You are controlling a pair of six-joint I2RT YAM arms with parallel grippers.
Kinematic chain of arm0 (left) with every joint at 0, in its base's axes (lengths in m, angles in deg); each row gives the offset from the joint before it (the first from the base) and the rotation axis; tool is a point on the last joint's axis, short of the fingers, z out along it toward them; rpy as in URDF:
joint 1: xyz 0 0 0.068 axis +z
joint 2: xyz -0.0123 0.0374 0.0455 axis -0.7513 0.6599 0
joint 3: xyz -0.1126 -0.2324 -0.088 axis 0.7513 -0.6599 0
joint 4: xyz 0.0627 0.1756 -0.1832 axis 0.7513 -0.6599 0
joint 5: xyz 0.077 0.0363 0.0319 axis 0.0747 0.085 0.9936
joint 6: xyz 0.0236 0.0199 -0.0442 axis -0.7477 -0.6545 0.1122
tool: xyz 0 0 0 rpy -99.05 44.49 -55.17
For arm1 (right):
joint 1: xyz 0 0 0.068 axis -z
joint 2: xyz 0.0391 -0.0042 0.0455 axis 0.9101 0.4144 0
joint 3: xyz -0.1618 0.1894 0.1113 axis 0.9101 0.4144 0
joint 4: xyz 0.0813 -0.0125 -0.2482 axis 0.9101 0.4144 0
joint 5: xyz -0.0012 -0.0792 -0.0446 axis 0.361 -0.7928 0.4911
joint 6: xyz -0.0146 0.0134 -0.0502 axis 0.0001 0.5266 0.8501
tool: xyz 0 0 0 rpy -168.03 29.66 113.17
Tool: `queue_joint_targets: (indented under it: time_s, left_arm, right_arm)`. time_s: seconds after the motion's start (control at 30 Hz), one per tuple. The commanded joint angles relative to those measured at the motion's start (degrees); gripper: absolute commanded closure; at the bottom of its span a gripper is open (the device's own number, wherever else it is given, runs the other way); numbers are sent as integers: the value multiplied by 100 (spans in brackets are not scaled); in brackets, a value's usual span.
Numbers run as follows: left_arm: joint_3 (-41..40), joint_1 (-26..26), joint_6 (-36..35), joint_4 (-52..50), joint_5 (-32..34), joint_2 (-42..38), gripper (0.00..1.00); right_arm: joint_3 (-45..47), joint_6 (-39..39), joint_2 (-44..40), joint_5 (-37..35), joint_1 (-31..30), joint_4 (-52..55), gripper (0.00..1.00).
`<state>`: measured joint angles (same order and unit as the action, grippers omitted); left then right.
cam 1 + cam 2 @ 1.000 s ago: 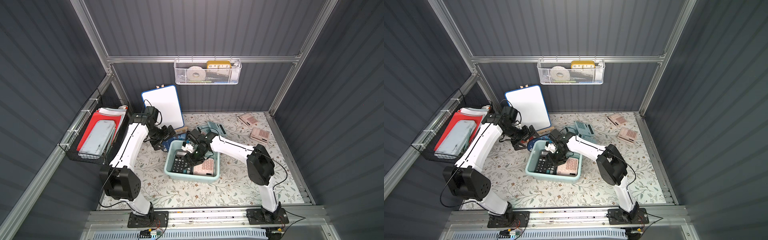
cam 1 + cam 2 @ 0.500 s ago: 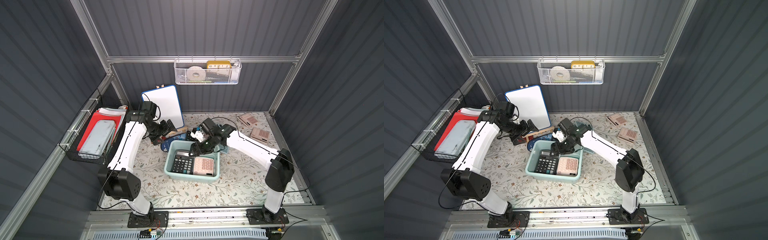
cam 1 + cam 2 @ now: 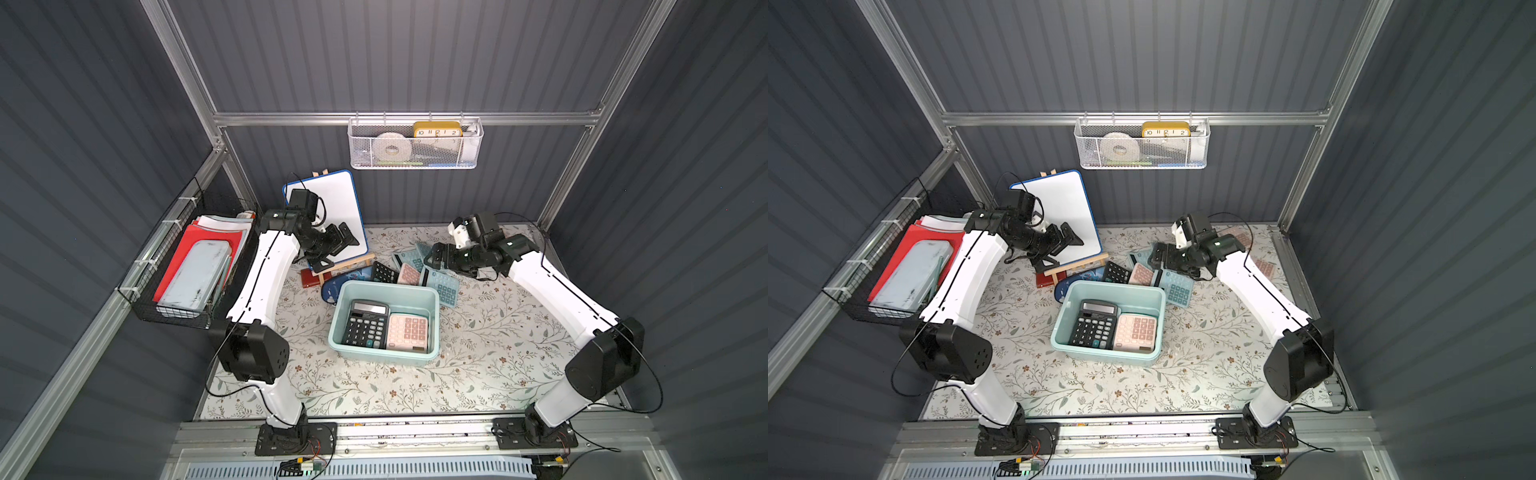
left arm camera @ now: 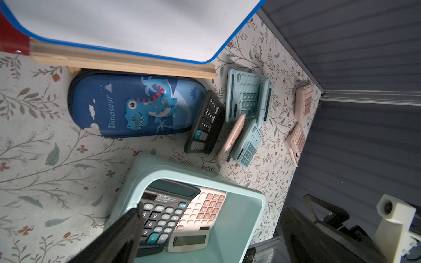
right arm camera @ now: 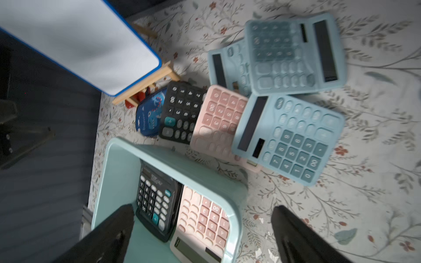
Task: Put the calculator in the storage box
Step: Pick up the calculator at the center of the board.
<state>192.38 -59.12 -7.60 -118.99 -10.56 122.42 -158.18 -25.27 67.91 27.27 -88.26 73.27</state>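
right gripper [image 5: 202, 210] empty; two boxed calculators [image 3: 365, 326]

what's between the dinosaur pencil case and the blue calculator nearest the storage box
A black calculator and a pink calculator, side by side, seen in the right wrist view between the pencil case and the blue calculator.

Nine calculators [image 4: 205, 123] show: two black, four pink, three blue; plus one storage box [image 3: 384, 358].
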Motion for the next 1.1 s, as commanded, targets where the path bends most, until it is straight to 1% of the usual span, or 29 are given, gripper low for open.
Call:
queue_joint_targets:
  time_s: [0.0, 0.03, 0.1, 0.13, 0.17, 0.23, 0.33, 0.43, 0.47, 0.53, 0.67, 0.77, 0.87, 1.07]
  left_arm:
    - [402, -129, 29, 125, -110, 311, 1]
    - [533, -151, 34, 125, -125, 420, 1]
    - [800, -195, 21, 101, -167, 651, 1]
    - [953, -218, 24, 83, -193, 778, 1]
    - [1106, -232, 24, 66, -226, 904, 1]
    - [1404, -261, -5, 4, -263, 1136, 1]
    - [1734, -277, -46, -51, -354, 1427, 1]
    - [1925, -277, -65, -21, -488, 1666, 1]
    - [1977, -274, -61, -8, -492, 1732, 1]
    - [2138, -277, -65, 34, -779, 1915, 1]
    - [2547, -277, 2, 124, -1138, 2344, 1]
    - [2823, -285, 51, 222, -1412, 2640, 1]
    - [2859, -311, 182, 546, -1667, 2807, 1]
    - [2850, -493, 592, 1377, -1889, 3172, 5]
  right_arm:
    - [101, -286, -150, -585, 269, -199, 1]
    - [127, -341, -180, -631, 372, -239, 1]
    - [139, -581, -200, -1175, 507, -165, 1]
    - [113, -628, -196, -1331, 589, -84, 1]
    - [106, -613, -179, -1288, 709, -43, 1]
    - [141, -719, -155, -1091, 951, 12, 1]
    - [329, -891, -114, -462, 1388, -133, 1]
    - [575, -1111, -83, 148, 1679, -483, 1]
    - [610, -1182, -68, 137, 1705, -576, 1]
    - [572, -1309, 70, 109, 1736, -640, 1]
    - [296, -1525, 609, 395, 1751, -696, 1]
    - [75, -1681, 1083, 690, 1756, -816, 6]
    - [-57, -1815, 1477, 835, 1755, -1063, 10]
    - [-600, -1813, 2208, 991, 1795, -1234, 13]
